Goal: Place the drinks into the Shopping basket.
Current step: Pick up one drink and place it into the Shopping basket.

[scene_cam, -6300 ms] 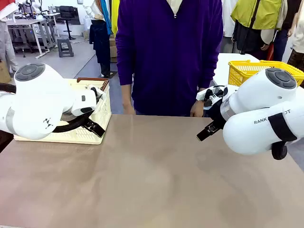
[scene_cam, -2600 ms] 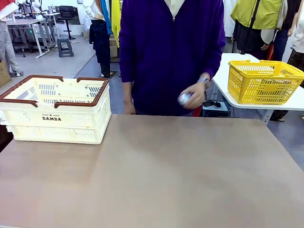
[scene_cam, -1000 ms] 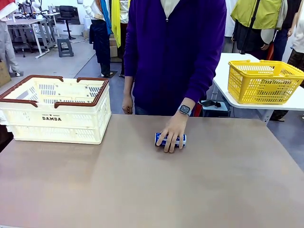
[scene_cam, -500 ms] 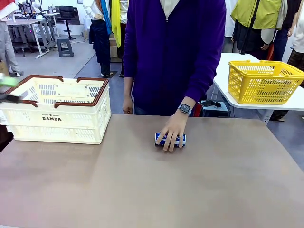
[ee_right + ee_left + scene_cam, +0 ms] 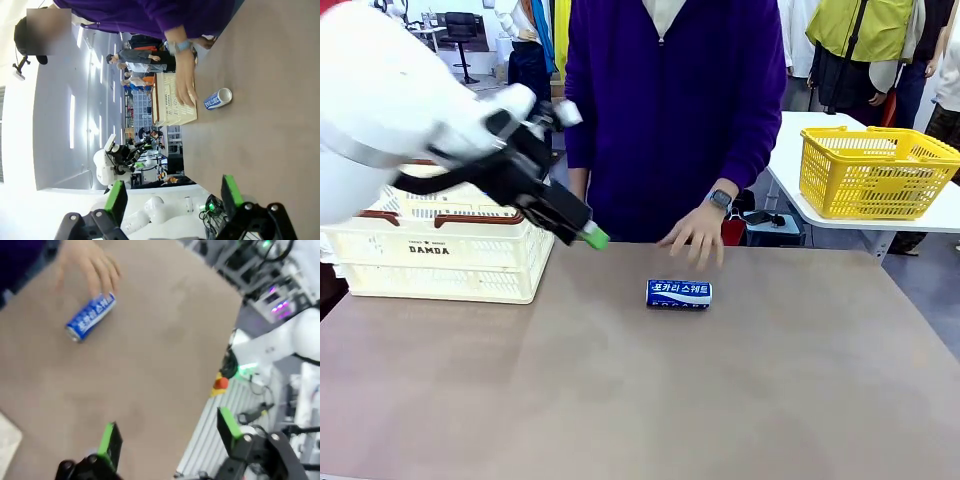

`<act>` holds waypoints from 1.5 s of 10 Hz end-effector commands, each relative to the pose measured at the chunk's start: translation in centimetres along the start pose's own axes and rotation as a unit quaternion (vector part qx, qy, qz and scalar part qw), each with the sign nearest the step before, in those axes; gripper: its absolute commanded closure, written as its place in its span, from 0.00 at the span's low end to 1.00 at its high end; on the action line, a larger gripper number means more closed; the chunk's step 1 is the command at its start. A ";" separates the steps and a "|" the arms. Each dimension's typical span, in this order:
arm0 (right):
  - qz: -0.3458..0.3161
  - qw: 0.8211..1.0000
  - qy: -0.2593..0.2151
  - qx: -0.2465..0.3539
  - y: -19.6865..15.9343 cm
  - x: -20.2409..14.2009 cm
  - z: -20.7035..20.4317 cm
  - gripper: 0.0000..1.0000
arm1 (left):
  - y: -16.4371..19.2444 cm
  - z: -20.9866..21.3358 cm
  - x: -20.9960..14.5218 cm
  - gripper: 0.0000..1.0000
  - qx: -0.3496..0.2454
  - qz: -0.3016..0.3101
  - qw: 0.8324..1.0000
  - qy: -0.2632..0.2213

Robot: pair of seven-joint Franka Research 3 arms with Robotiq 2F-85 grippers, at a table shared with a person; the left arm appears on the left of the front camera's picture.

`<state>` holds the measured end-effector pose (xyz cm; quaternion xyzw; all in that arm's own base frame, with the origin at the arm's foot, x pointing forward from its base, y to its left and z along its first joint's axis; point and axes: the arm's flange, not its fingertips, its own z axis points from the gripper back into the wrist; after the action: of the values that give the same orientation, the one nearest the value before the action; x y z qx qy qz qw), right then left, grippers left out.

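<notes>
Blue can (image 5: 679, 293): lying on its side, centre of front frame, just below the person's hand (image 5: 693, 236). Left gripper (image 5: 167, 437): jaws spread, empty, upper left. Shopping basket (image 5: 440, 268): left edge. Advice: wait for hand clearance; straddle the can across its width.

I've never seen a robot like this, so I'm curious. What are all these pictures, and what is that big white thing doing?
The big white thing is the robot's left arm. Its black left hand has two fingers with green pads, open and holding nothing. One picture looks across the brown table at a person. The other two come from small cameras on the robot's wrists, looking along the fingers; there you see the left hand and the right hand, both open and empty. On the table a blue drink can lies on its side. The person's hand hovers just behind it. The cream Shopping basket stands at the left, waiting for drinks.
</notes>
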<state>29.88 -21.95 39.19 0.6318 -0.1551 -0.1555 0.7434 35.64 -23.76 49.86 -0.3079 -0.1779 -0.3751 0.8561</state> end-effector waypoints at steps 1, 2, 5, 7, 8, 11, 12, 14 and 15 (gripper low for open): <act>0.000 1.000 0.005 0.001 0.3 -0.1 0.2 0.00 | 6.4 8.2 -1.5 0.00 -0.016 0.069 0.996 -0.054; 0.000 1.000 0.005 0.001 0.3 -0.1 0.2 0.00 | 10.2 17.1 -6.7 0.00 0.002 0.121 0.985 -0.119; 0.000 1.000 0.005 0.001 0.3 -0.1 0.2 0.00 | 15.0 26.9 -15.9 0.00 0.024 0.214 0.954 -0.208; 0.000 1.000 0.005 0.001 0.3 -0.1 0.2 0.00 | 15.2 23.8 -12.1 0.00 0.012 0.200 0.962 -0.184; 0.000 1.000 0.005 0.001 0.3 -0.1 0.2 0.00 | 13.9 20.9 -7.8 0.00 0.032 0.169 0.970 -0.170; 0.000 1.000 0.005 0.001 0.3 -0.1 0.2 0.00 | 4.9 8.0 3.0 0.00 0.079 -0.036 0.993 -0.079; 0.000 1.000 0.005 0.001 0.3 -0.1 0.2 0.00 | 1.9 3.8 4.9 0.00 0.125 -0.136 0.978 -0.096; 0.000 1.000 0.005 0.001 0.3 -0.1 0.2 0.00 | -2.1 -3.7 5.1 0.00 0.063 -0.339 0.937 -0.051; 0.000 1.000 0.005 0.001 0.3 -0.1 0.2 0.00 | -3.5 -6.6 3.9 0.00 0.064 -0.411 0.908 -0.045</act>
<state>29.84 -21.99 39.16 0.6320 -0.1545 -0.1560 0.7432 35.24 -33.39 50.92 -0.1869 -0.3018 -0.6031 0.7143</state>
